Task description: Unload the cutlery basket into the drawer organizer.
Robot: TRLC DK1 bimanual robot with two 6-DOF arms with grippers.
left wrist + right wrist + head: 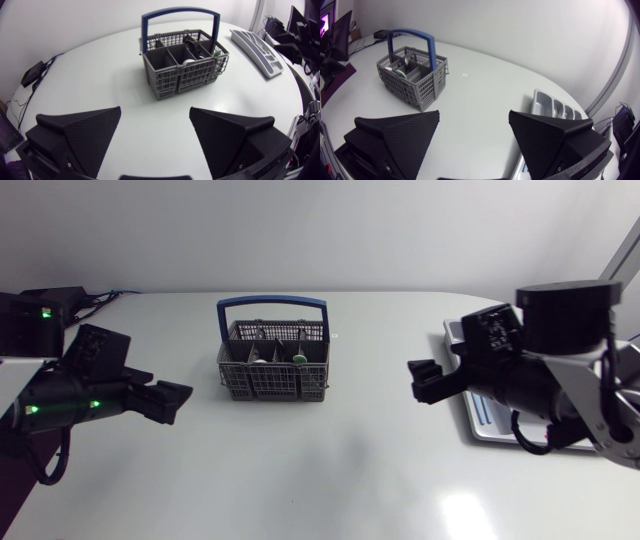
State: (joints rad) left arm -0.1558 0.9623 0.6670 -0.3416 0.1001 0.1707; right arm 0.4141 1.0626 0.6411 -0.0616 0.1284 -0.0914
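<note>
A grey cutlery basket [272, 362] with a blue handle stands mid-table, with cutlery ends showing in its compartments. It lies ahead of my left gripper [155, 131] as the basket [184, 65], and ahead and off to one side of my right gripper [474, 134] as the basket [412, 75]. The white drawer organizer [490, 425] lies at the table's right edge, mostly under my right arm; its compartments [552, 107] show beside the right gripper. My left gripper [170, 402] is open, left of the basket. My right gripper [425, 382] is open, right of it. Neither holds anything.
A small black box with cables [34, 74] lies at the table's far left edge. The white tabletop [320, 470] stretches bare in front of the basket and between the two grippers.
</note>
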